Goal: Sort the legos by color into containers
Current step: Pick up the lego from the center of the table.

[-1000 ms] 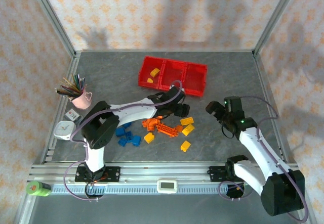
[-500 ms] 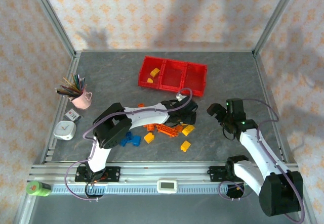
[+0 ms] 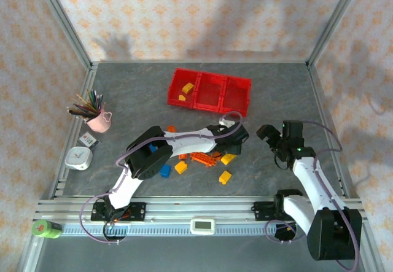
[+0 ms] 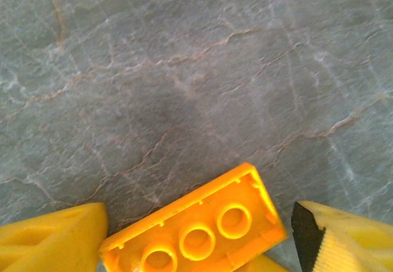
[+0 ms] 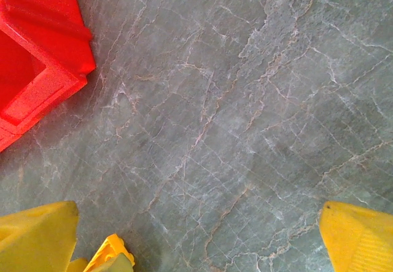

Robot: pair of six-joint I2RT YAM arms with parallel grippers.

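Yellow 2x3 brick (image 4: 196,232) lies studs-down, tilted, between the left claw (image 4: 199,235) fingers. Orange, yellow and blue legos (image 3: 202,160) are scattered just near-left of that claw. Red three-bin containers (image 3: 210,91) sit beyond it, two yellow pieces (image 3: 185,90) in the left bin.

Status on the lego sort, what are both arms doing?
Left end effector open, straddling a yellow brick on the table. Right end effector wide open, holding nothing, beside the red bins. Nothing in the way.

The overhead camera looks down from behind the arm bases across the grey marbled stone table (image 3: 135,94). Both wrist cameras face down, very close — sharing that same grey surface with the overhead.
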